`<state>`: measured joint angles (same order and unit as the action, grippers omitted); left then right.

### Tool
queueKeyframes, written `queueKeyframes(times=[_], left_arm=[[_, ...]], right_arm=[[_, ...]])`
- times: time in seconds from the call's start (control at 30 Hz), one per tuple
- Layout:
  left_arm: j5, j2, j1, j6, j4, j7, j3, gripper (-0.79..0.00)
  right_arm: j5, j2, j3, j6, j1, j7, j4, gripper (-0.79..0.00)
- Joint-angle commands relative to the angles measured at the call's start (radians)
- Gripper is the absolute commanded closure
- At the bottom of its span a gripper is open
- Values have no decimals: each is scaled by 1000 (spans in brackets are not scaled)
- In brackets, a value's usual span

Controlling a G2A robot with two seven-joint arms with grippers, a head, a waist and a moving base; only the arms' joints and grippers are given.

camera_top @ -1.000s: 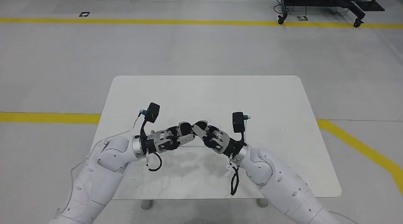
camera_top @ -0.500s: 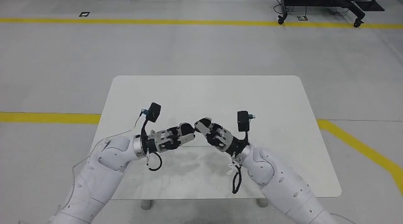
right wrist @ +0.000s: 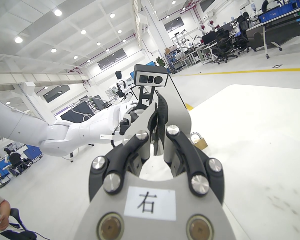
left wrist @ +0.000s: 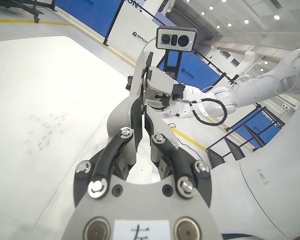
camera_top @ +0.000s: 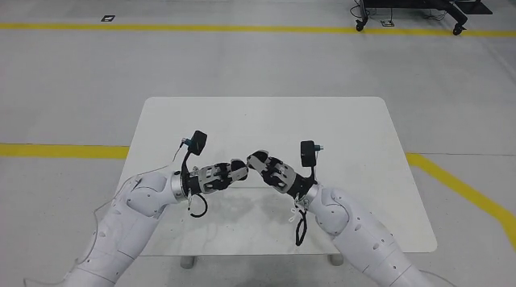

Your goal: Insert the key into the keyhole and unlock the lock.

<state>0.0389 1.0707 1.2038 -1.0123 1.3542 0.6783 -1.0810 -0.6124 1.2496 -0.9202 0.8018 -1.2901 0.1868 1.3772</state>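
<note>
White table [camera_top: 355, 126] — brass padlock [right wrist: 200, 144], silver shackle, near R pincer [right wrist: 158, 106].

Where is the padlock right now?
In the right wrist view the brass padlock sits on the white table, close beside the right tool and partly hidden behind it.
</note>
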Motion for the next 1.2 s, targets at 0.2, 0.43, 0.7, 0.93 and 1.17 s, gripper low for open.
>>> queueKeyframes(times=[0.2,0.43,0.7,0.93,1.17], left_arm=[[1,-5,-3,0,-12,-39,-7,0],[-46,-10,-5,0,-6,-15,12,-182],[-213,-23,-21,0,-12,84,18,-517],[-272,-27,-22,0,-12,129,22,-296],[-266,-28,-31,0,-18,129,39,-126]], right_arm=[[-1,3,-14,13,-5,4,-10,0],[5,7,-19,29,-7,-3,-16,0],[12,10,-30,55,-13,6,-21,0],[13,15,-29,63,-14,-2,-27,0],[16,22,-19,65,-6,-17,-35,0]])
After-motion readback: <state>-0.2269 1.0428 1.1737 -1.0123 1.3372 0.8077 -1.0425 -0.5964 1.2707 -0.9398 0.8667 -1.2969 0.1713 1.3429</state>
